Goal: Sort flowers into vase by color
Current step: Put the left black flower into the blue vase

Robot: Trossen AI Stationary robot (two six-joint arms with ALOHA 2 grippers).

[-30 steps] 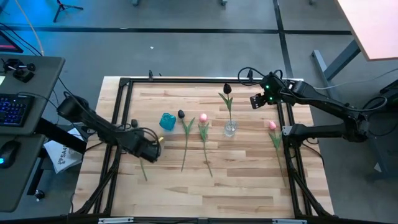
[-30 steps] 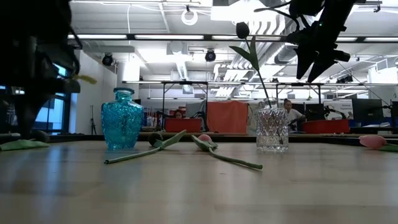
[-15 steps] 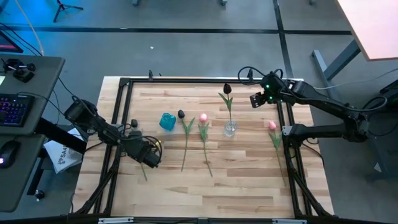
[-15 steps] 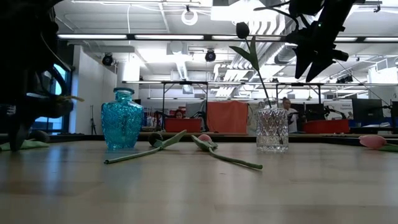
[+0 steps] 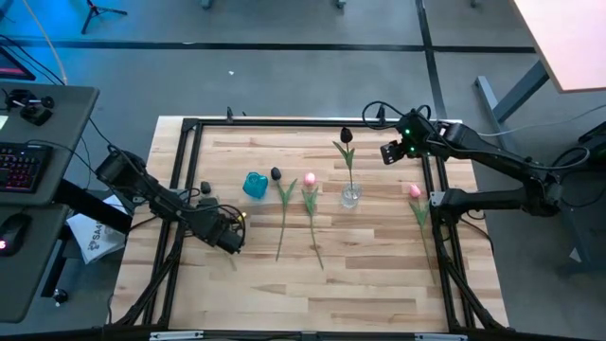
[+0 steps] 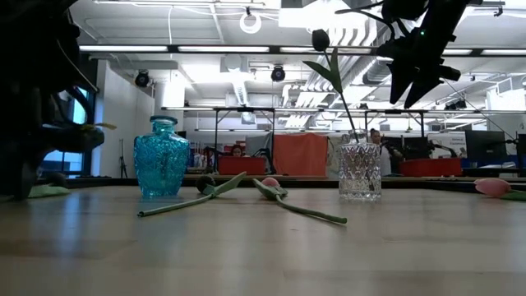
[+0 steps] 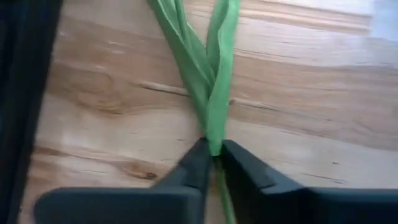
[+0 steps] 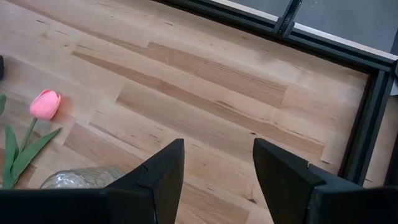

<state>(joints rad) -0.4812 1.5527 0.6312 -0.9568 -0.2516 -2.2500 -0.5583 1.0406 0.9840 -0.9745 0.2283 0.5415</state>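
Left wrist view is showing the left gripper (image 7: 213, 163) pinching a green stem (image 7: 214, 118) low, readying a lift. At upper right of the high view, the right gripper (image 5: 390, 152) is waiting, fingers spread.

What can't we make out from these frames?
- Head of the flower in the left hand: cut off by the left wrist view's edge, only a small dark shape beside the arm in the high view.
- Clear vase: right wrist view shows only its rim.
- Far-right pink flower: stem cropped in the low view.
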